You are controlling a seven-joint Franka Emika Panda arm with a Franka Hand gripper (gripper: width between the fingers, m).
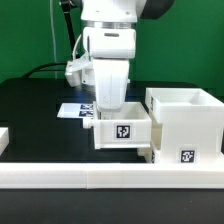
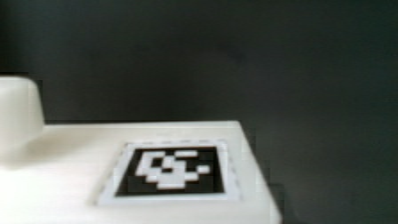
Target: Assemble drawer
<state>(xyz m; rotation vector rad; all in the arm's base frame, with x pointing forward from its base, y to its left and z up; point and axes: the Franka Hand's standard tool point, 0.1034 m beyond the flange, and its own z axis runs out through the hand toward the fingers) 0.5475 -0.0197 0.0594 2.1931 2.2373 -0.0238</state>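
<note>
- At the exterior view's left, the marker board [image 1: 76, 110] lies flat on the black bench [image 1: 35, 115], partly hidden behind the white tray.
- Centre: the end effector [image 1: 107, 103] reaches down into a small white tray [image 1: 122, 131], tag facing the camera. Its fingers are hidden inside, so I cannot tell their opening or any grip.
- The tray touches the large casing [image 1: 185, 125] to the right.
- A long white rail [image 1: 110, 177] runs across the front.
- Wrist view: a tag [image 2: 173, 171] on a white surface.

no readable text; only square tags [image 2: 173, 169]
</note>
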